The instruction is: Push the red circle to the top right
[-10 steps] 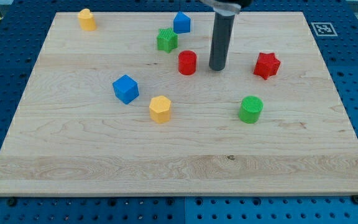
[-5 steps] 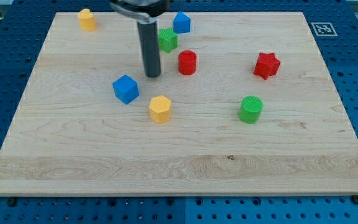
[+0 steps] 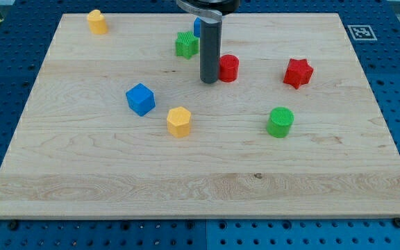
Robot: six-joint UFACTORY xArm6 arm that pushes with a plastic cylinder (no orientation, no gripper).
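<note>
Pushing from the left-hand side, my tip (image 3: 209, 81) sits against the red circle (image 3: 228, 67), on its side facing the counter's (image 3: 117, 173) left edge and slightly toward the near edge. No pincer is fitted, only a bare rod, so nothing is gripped; the circle is only nudged. It lies in the far half of the counter, a little right of centre, well short of the far right corner.

Contact looks off-centre, so I judge the round block could roll off the rod and slip toward the far edge instead of travelling right. The red star (image 3: 298, 72) stands near the line toward the right edge; a flat push could drive the circle into it and shove both along. The green star (image 3: 186, 44) and blue block (image 3: 197, 26) behind the rod look clear of danger.
</note>
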